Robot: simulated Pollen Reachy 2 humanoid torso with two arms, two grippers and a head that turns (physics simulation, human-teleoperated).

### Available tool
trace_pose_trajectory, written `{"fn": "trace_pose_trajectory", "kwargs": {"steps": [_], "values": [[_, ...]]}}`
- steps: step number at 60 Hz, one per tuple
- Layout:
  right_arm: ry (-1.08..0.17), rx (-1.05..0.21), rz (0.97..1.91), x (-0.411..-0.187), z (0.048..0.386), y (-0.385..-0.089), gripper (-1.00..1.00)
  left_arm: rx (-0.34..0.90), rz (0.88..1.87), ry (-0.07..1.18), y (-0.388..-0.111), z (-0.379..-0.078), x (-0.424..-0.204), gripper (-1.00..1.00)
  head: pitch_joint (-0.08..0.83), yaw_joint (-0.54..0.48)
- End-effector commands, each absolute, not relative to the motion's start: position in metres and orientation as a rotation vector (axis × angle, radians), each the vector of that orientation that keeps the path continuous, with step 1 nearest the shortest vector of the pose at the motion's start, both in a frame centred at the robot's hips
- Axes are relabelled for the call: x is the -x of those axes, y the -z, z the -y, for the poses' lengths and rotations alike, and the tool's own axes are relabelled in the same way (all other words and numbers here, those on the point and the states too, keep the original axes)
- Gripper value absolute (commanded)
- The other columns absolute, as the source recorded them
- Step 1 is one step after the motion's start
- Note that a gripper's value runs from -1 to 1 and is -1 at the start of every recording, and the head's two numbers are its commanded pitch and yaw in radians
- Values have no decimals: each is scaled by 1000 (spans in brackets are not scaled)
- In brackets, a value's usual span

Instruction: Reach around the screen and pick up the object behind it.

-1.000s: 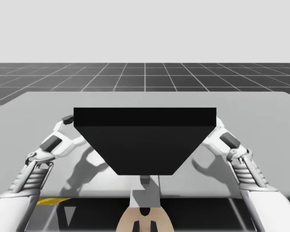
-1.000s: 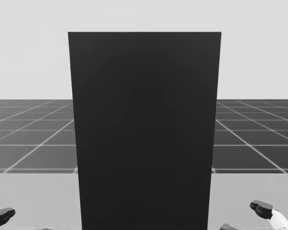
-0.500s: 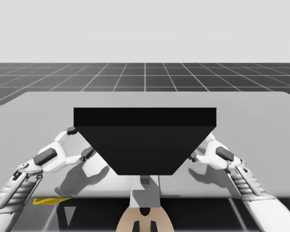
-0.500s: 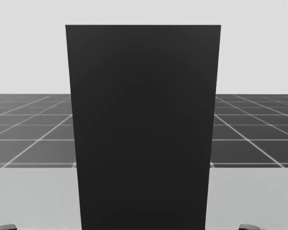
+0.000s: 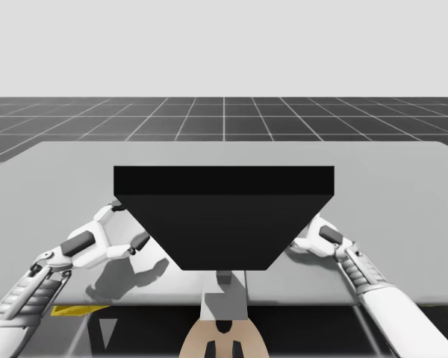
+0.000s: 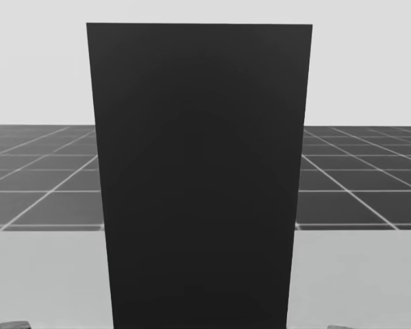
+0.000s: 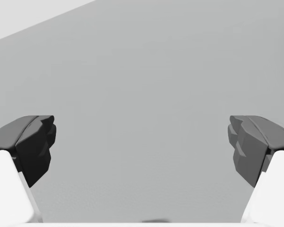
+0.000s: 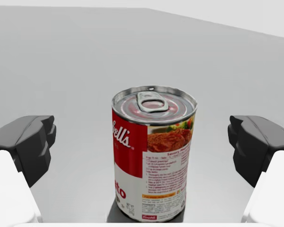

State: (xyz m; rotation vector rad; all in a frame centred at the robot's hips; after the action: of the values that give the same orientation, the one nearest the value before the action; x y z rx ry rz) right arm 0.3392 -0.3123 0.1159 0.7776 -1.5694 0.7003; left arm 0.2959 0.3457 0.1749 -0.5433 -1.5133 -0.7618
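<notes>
The grey surface (image 5: pixel 403 179) carries a tall black screen (image 5: pixel 224 224) in its middle. My two arms reach around the screen, one at each side of it. My left gripper (image 7: pixel 142 146) has its fingers wide apart, with nothing between them. My right gripper (image 8: pixel 142 142) is also spread wide. Behind the screen a red and white can (image 8: pixel 154 156) stands upright between the right gripper's fingers and touches neither. The can seems slightly off the middle, though this is hard to judge. If the fingers close unevenly, one may push the can over, and a careless lift may knock the screen's edge.
</notes>
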Motion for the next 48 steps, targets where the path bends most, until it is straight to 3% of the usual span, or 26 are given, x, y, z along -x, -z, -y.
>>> {"fn": "trace_pose_trajectory", "kwargs": {"steps": [1, 25, 28, 29, 30, 32, 48], "values": [[-708, -819, 1539, -352, 298, -102, -1000, 544, 1513, 767, -173, -345, -297, -1000, 104, -16], [-748, -816, 1474, -374, 269, -90, -1000, 539, 1515, 768, -170, -346, -296, -1000, 112, -18], [-721, -822, 1454, -371, 270, -87, -791, 539, 1516, 767, -170, -346, -296, -1000, 112, -17], [-716, -795, 1464, -370, 270, -86, -570, 540, 1516, 766, -169, -347, -296, -1000, 112, -17], [-710, -768, 1473, -369, 270, -84, 721, 538, 1516, 766, -169, -347, -296, -1000, 112, -17], [-707, -772, 1469, -368, 271, -84, 981, 537, 1516, 766, -169, -347, -296, -1000, 111, -18], [-696, -775, 1492, -356, 287, -98, 1000, 521, 1517, 764, -169, -348, -296, -1000, 108, -17]]}}
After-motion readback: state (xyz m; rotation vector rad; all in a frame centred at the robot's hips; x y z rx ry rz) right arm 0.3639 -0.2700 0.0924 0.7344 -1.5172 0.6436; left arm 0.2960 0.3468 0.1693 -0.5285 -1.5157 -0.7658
